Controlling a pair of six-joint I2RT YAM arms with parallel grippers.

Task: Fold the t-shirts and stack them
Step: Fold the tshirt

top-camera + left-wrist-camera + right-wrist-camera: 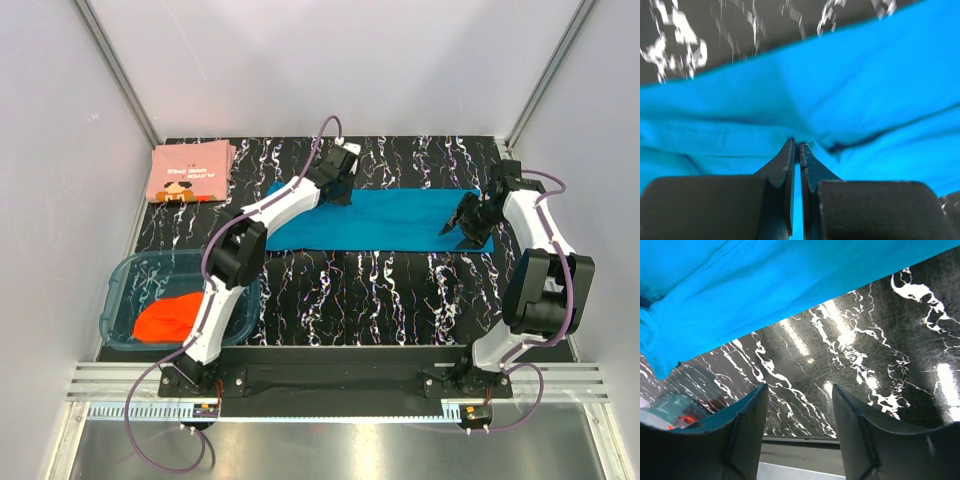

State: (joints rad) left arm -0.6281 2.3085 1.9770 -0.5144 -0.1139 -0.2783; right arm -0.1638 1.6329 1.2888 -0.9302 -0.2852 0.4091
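Observation:
The teal-blue t-shirt [390, 220] lies folded into a long strip across the middle of the table. My left gripper [338, 192] is at the strip's far left part. In the left wrist view the gripper [797, 145] is shut on a small pinch of the teal cloth [850, 85]. My right gripper [458, 224] is open and empty over the strip's right end. In the right wrist view the gripper [800, 390] is over bare table, with the teal cloth's [740, 290] edge beyond it. The salmon-pink printed t-shirt [190, 172] lies folded at the far left. The orange-red t-shirt [165, 320] is bunched in the tub.
The clear blue-tinted plastic tub [135, 275] stands at the near left beside the left arm's base, and a corner of it shows in the right wrist view [662, 410]. The black marbled table [380, 300] is bounded by white walls on three sides.

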